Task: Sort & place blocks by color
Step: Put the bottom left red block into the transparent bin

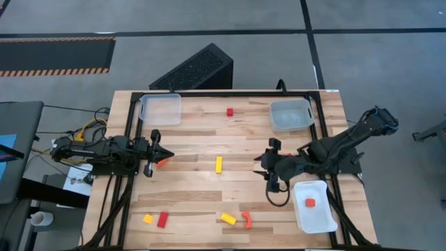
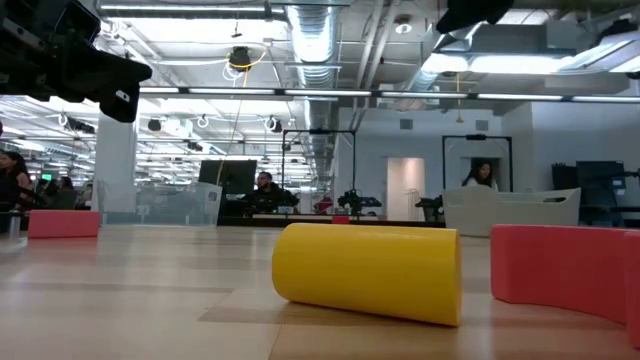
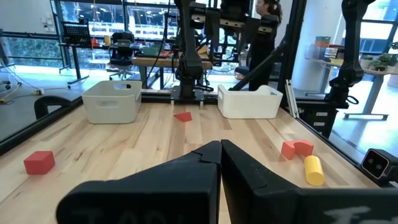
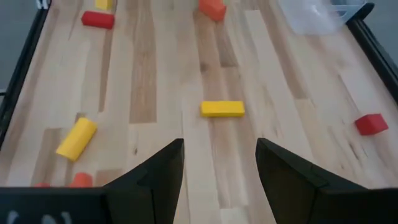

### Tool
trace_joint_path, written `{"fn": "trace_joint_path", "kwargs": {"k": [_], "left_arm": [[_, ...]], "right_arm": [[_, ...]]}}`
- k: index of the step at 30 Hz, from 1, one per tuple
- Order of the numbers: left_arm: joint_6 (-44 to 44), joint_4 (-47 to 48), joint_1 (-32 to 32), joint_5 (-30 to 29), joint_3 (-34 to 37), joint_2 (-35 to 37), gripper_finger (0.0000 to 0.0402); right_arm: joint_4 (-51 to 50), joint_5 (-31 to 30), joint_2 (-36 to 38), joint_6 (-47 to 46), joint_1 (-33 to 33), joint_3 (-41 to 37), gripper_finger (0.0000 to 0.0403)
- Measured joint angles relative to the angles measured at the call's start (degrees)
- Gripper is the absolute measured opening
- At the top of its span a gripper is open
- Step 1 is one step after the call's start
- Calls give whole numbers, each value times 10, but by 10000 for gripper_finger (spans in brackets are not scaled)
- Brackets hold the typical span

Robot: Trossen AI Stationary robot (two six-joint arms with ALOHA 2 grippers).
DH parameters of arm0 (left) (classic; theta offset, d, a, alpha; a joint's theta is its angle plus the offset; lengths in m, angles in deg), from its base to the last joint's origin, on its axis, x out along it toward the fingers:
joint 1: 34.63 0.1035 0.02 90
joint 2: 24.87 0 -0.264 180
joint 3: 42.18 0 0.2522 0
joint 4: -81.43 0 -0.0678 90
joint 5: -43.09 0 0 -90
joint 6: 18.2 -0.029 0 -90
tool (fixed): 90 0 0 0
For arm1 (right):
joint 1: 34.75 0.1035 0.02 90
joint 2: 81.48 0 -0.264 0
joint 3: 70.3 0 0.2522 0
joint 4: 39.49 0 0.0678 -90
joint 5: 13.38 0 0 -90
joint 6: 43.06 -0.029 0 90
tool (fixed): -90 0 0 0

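Nearest the low camera, a yellow cylinder (image 1: 228,218) and a curved orange block (image 1: 247,220) lie on the desk (image 1: 195,202). Mid-desk, the right gripper (image 4: 219,163) hovers, jaws released and empty, facing a yellow bar (image 4: 222,109). The left gripper (image 3: 220,152), jaws clenched, waits at the left edge. A red cube (image 1: 229,111) lies far back.

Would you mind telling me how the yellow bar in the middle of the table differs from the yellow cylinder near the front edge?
The yellow bar is flat-sided with square ends; the yellow cylinder is round. The bar lies alone at mid-table, straight ahead of the open right claw; the cylinder lies off to one side, close to a curved orange piece. Both are yellow, lying on the table and not yet in any tray.
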Motion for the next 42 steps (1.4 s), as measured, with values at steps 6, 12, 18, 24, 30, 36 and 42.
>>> {"fn": "trace_joint_path", "kwargs": {"k": [6,12,18,24,30,36,42], "left_arm": [[0,0,0,0,0,0,0],[0,0,0,0,0,0,0],[0,0,0,0,0,0,0],[0,0,0,0,0,0,0],[0,0,0,0,0,0,0],[0,0,0,0,0,0,0],[0,0,0,0,0,0,0]], "right_arm": [[-54,7,0,4,-35,0,221],[-146,59,0,4,-91,-25,221],[-155,125,-1,6,-147,-89,221],[-134,121,-1,-7,-154,-119,221],[-53,41,-1,-10,-112,-119,221],[42,7,-1,-10,-73,-119,221],[193,-65,0,5,-21,-155,221]]}}
